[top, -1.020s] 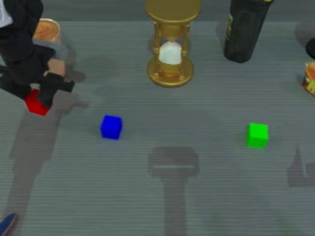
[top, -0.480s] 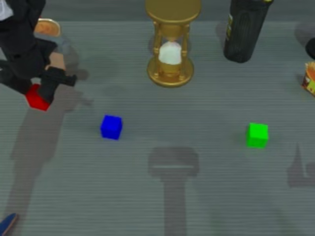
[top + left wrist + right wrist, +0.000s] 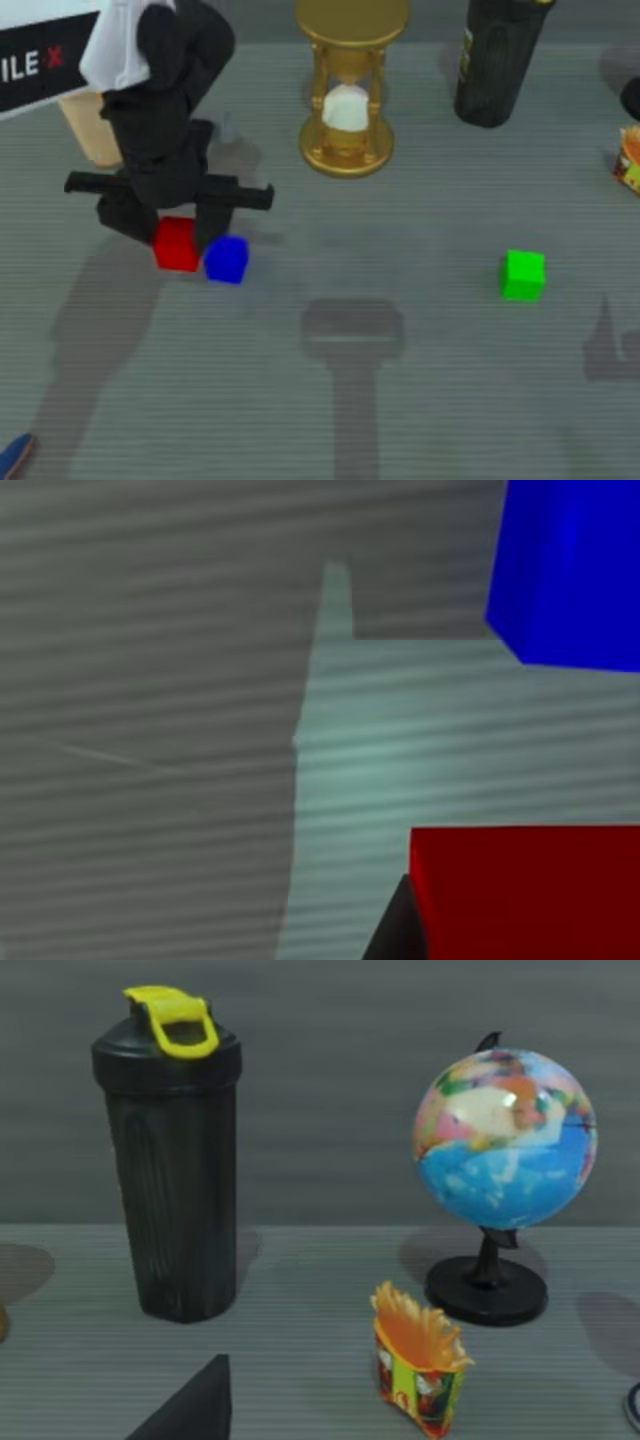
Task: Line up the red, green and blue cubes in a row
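Observation:
The red cube (image 3: 176, 243) sits between the fingers of my left gripper (image 3: 170, 232), which is shut on it. It is just left of the blue cube (image 3: 226, 259), nearly touching it. The left wrist view shows the red cube (image 3: 525, 890) close up with a dark finger (image 3: 398, 930) against its side, and the blue cube (image 3: 570, 570) beyond a narrow strip of table. The green cube (image 3: 522, 274) stands alone far to the right. My right gripper (image 3: 190, 1410) is parked off the top view's right side.
A gold hourglass (image 3: 348, 90) stands at the back centre and a black shaker bottle (image 3: 495, 60) to its right. A fries box (image 3: 630, 160) is at the right edge, with a globe (image 3: 505, 1140) beside it. A beige cup (image 3: 85, 130) stands behind my left arm.
My left arm swung right from the far left, carrying the red cube to just beside the blue cube. The blue and green cubes stayed put.

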Controlling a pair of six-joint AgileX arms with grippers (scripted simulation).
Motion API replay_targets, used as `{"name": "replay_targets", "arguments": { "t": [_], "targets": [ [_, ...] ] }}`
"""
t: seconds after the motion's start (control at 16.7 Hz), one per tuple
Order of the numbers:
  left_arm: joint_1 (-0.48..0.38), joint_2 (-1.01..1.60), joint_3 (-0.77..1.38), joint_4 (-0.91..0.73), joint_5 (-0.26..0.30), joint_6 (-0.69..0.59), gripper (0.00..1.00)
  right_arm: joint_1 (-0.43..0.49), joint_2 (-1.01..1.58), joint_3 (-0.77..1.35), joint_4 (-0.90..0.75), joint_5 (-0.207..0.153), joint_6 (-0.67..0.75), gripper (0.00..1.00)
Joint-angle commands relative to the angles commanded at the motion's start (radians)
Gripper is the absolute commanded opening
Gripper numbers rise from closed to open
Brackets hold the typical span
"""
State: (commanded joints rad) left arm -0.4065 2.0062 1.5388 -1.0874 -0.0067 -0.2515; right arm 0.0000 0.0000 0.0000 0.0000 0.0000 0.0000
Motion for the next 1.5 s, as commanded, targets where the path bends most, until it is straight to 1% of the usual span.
{"name": "replay_targets", "arguments": {
  "t": [0.12, 0.24, 0.36, 0.48, 0.9, 1.32, 1.5],
  "targets": [
    [-0.087, -0.045, -0.057, 0.005, -0.005, -0.154, 0.0, 0.0, 0.0, 0.0, 0.0, 0.0, 0.0, 1.0],
    [-0.165, -0.09, -0.108, 0.012, -0.01, -0.282, 0.0, 0.0, 0.0, 0.0, 0.0, 0.0, 0.0, 1.0],
    [-0.225, -0.129, -0.148, 0.021, -0.015, -0.367, 0.0, 0.0, 0.0, 0.0, 0.0, 0.0, 0.0, 1.0],
    [-0.258, -0.153, -0.171, 0.028, -0.019, -0.409, 0.0, 0.0, 0.0, 0.0, 0.0, 0.0, 0.0, 1.0],
    [-0.259, -0.147, -0.182, 0.044, -0.018, -0.41, 0.0, 0.0, 0.0, 0.0, 0.0, 0.0, 0.0, 1.0],
    [-0.257, -0.068, -0.324, 0.27, -0.018, -0.409, 0.0, 0.0, 0.0, 0.0, 0.0, 0.0, 0.0, 1.0],
    [-0.257, -0.059, -0.339, 0.292, -0.018, -0.409, 0.0, 0.0, 0.0, 0.0, 0.0, 0.0, 0.0, 1.0]
  ]
}}
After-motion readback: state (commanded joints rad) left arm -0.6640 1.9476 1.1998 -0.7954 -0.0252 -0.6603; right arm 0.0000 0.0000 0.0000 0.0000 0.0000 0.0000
